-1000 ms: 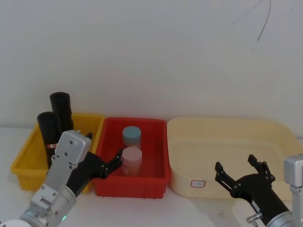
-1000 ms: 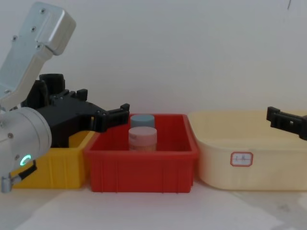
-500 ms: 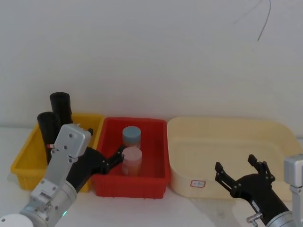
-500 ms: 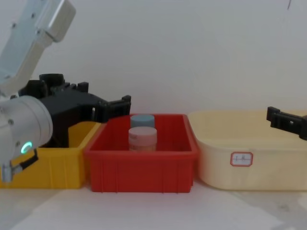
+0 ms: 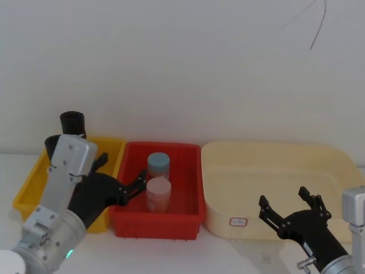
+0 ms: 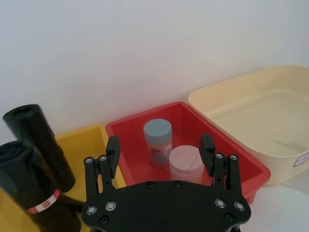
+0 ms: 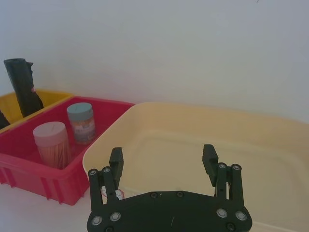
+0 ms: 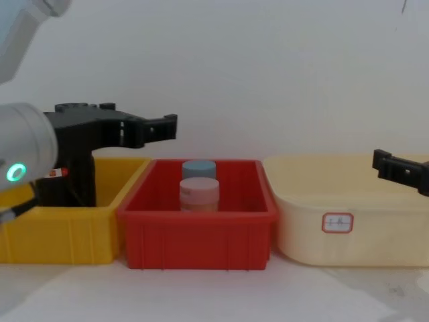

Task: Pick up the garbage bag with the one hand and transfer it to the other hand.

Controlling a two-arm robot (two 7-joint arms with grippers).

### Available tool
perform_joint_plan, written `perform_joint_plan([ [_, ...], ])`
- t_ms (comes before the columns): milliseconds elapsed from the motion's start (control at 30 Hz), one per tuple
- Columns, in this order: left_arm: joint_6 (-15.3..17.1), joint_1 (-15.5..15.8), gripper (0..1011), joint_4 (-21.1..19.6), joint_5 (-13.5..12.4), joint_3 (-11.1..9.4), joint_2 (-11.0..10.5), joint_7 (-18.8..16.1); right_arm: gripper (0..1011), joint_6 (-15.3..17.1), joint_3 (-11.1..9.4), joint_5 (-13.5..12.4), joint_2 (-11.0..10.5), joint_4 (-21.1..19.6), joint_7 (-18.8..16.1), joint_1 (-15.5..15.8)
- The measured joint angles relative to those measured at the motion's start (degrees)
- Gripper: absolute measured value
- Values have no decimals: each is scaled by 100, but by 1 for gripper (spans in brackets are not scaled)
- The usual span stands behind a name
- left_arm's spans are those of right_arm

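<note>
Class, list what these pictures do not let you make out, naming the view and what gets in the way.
Garbage bag: head view, mostly covered by the left arm; left wrist view, lower end cut off by the edge.
Tag on the cream tub: chest view, writing too small to read.
Right gripper: chest view, cut off by the right edge.

Head camera looks down, chest camera level; both share the red bin (image 5: 159, 225).
</note>
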State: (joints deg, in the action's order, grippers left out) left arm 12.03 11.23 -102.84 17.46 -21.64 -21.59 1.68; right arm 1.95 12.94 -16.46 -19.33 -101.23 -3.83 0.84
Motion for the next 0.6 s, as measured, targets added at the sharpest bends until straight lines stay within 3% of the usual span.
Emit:
perform_joint_plan([
  [300, 447, -473, 1001, -562, 299, 520, -146, -104, 1001, 0, 0, 0, 0, 0, 0, 0],
  [600, 736, -875, 1001, -850, 488, 980, -243, -246, 1001, 0, 0, 0, 0, 0, 0, 0],
])
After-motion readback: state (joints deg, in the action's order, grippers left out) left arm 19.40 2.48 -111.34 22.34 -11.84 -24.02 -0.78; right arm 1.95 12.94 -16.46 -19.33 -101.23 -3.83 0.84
